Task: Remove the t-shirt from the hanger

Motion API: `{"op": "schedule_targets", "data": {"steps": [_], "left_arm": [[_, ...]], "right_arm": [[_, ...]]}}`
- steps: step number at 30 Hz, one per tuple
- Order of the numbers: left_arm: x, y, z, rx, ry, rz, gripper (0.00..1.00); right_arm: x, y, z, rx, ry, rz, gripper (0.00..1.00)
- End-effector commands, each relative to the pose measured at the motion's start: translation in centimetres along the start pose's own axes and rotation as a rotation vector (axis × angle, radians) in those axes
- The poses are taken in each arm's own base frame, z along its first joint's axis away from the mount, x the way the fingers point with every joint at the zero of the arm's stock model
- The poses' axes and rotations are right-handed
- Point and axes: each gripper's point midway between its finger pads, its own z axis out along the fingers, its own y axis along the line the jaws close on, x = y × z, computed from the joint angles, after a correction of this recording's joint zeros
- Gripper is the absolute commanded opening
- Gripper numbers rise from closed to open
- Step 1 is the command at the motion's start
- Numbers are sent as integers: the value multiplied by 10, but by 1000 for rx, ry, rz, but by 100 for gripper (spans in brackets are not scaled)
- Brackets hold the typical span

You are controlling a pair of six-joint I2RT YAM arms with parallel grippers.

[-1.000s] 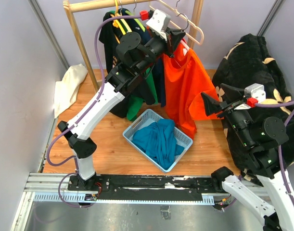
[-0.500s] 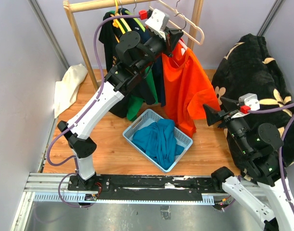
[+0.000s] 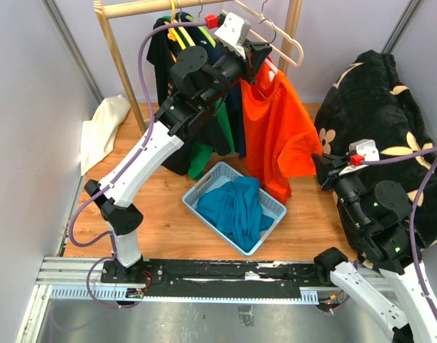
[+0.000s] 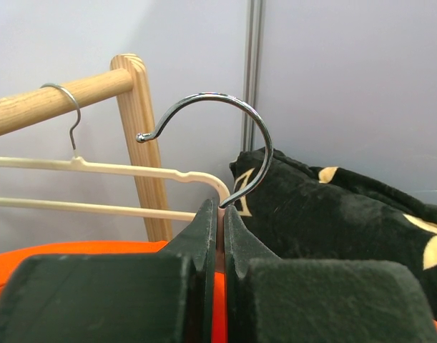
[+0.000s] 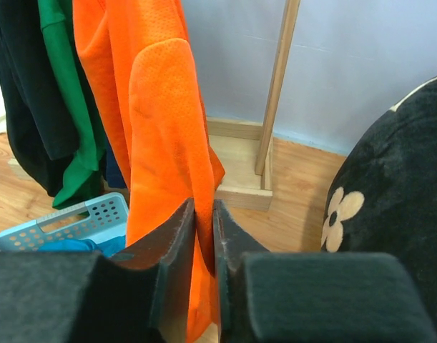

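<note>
Logging: my left jaws clenched the hanger (image 4: 205, 96) hook at twelve o'clock; right jaws pinched the t-shirt (image 5: 161, 107) sleeve.

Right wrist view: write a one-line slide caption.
The right gripper pinches the hanging orange t-shirt by its sleeve.

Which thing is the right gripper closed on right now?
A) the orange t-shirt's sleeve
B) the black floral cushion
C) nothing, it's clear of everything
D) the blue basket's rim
A: in the right wrist view, the nearly closed fingers of the right gripper pinch the orange t-shirt at its sleeve.
</note>
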Motion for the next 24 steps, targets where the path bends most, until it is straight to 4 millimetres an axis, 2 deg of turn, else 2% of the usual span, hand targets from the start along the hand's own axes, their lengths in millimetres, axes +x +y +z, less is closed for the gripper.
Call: {"op": "schedule_targets", "data": {"steps": [1,2,4,7,11,16,19,20,22,24], "left_arm": [[-66,7,-18,-25,-147,8,1],[-66,8,-18,-30,-148,6,1],[-67,10,-18,-39,-151,2,0],[-69,11,-18,-49,-157,-3,0],[-72,14,-17,-62,-161,-6,1],[-75,14,-17,-61,-169,-6,0],[-75,15,-17,-61,-170,-7,1],[-75,14,-17,-58,-170,-6,1],[-73,13,-16,-52,-164,-6,1],[-72,11,-16,-41,-163,-6,0]], "right_arm": [[3,-6,-2,39,7,18,12],[4,-7,-2,49,9,26,6],[8,-12,-4,82,14,52,1],[23,-27,-7,193,46,128,1],[58,-44,-15,346,134,221,1],[94,-38,-13,348,257,236,1],[94,-31,-13,305,276,225,1],[89,-28,-13,277,261,223,3],[71,-19,-12,197,174,206,15],[58,-15,-13,152,100,193,36]]}}
